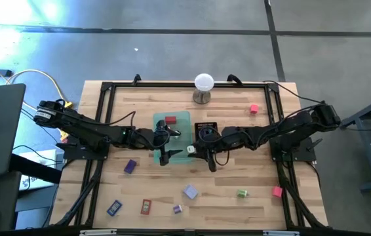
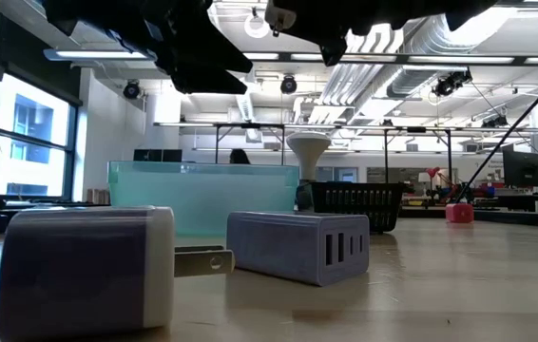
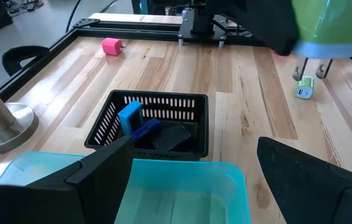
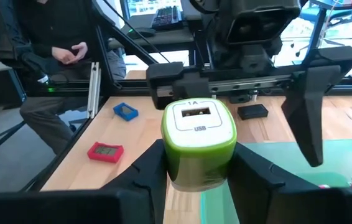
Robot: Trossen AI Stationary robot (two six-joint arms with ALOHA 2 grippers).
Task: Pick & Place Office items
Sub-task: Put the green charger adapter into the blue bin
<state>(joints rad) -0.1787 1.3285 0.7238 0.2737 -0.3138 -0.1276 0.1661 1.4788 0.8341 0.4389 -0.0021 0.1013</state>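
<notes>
We see the right gripper with fingers closed on a green USB charger, light, rigid, slick-sided, above the green tray; the left gripper gapes empty.

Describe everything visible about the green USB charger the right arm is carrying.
The green USB charger is a rounded, glossy plastic block, lime green with a white face bearing one USB slot and small "1A" and "USB" print. It is clamped on two sides by the right gripper, face toward the wrist camera, lifted off the wood just beside the translucent green tray.
</notes>
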